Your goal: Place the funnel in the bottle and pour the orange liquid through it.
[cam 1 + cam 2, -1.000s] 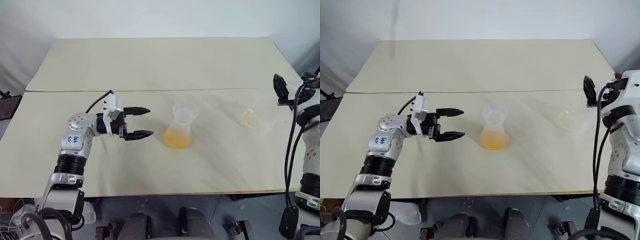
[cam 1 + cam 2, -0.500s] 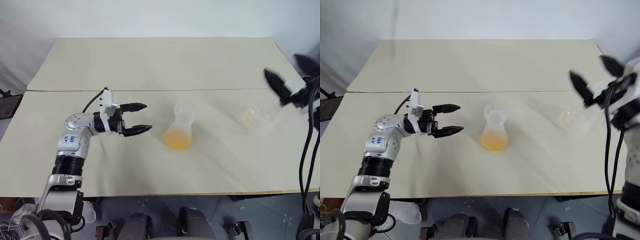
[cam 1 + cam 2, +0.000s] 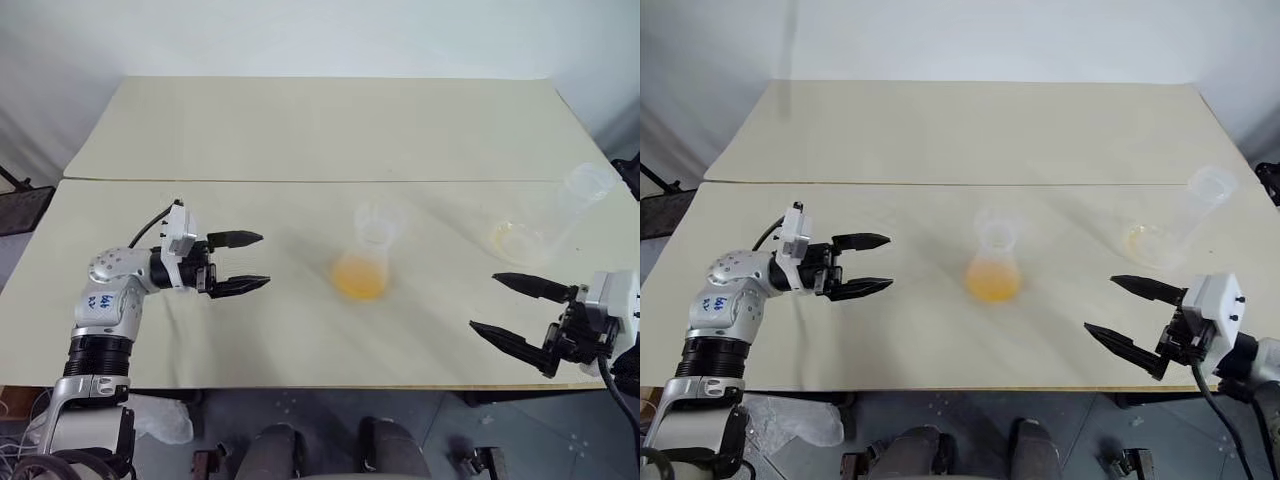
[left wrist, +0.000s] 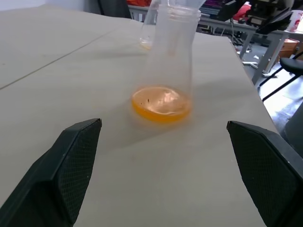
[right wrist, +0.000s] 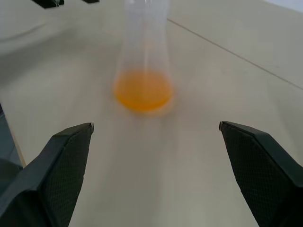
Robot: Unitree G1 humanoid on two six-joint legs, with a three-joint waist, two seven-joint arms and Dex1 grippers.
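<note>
1. Bottle (image 3: 364,255) stands upright mid-table between both grippers, orange liquid (image 3: 359,277) in its base and funnel (image 3: 375,216) on its neck.
2. Left gripper (image 3: 246,263), fingers apart, is nearer.
3. Right gripper (image 3: 516,311), also spread, holds nothing.
4. Larger flask (image 3: 545,218) stands upright, nearest that hand.

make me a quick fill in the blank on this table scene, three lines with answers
1. The liquid in the bottle is ____ in colour.
2. The left gripper has its fingers ____.
3. The bottle stands ____ the two grippers, the right gripper on the other side.

Missing words: orange; open; between
</note>
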